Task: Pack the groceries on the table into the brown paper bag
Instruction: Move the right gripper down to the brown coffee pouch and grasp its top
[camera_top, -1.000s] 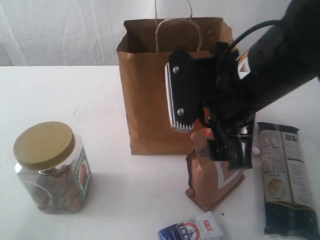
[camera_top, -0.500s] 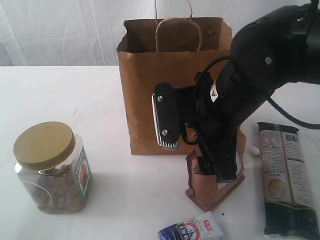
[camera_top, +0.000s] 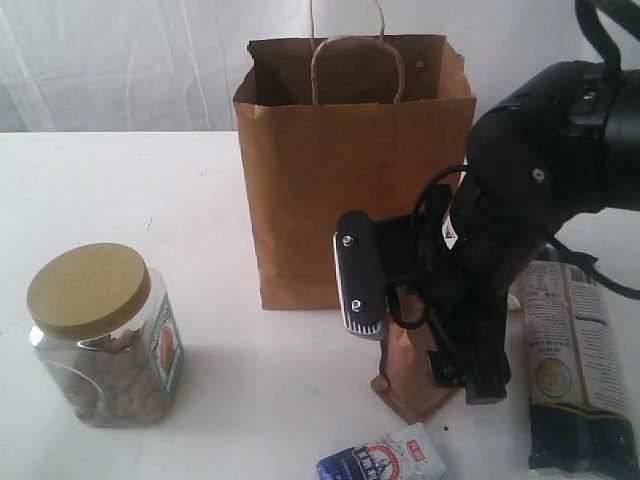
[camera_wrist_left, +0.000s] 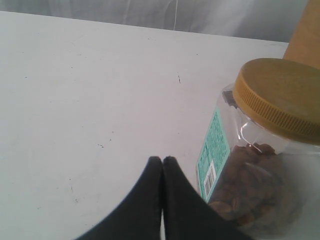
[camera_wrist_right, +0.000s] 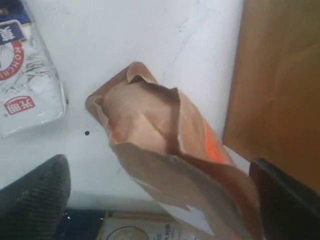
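The brown paper bag (camera_top: 350, 170) stands upright at the back of the table (camera_top: 120, 190). In front of it stands the brown window pouch (camera_top: 408, 388), also in the right wrist view (camera_wrist_right: 160, 130). My right gripper (camera_top: 420, 330) is open and low over the pouch, one finger on each side of its top. The clear jar with the tan lid (camera_top: 100, 335) stands at the left. My left gripper (camera_wrist_left: 162, 160) is shut with nothing in it, beside the jar (camera_wrist_left: 260, 150); it is outside the exterior view. A long dark packet (camera_top: 575, 370) and a small blue-white packet (camera_top: 385, 460) lie near the front.
The bag's wall (camera_wrist_right: 280, 75) is close behind the pouch. The blue-white packet (camera_wrist_right: 25, 75) and the long dark packet (camera_wrist_right: 130, 227) lie close to the pouch. A corner of the bag (camera_wrist_left: 305, 35) shows beyond the jar.
My right gripper has come down and toward the front, from in front of the bag to around the pouch's top. The jar, the packets and the left gripper have not moved.
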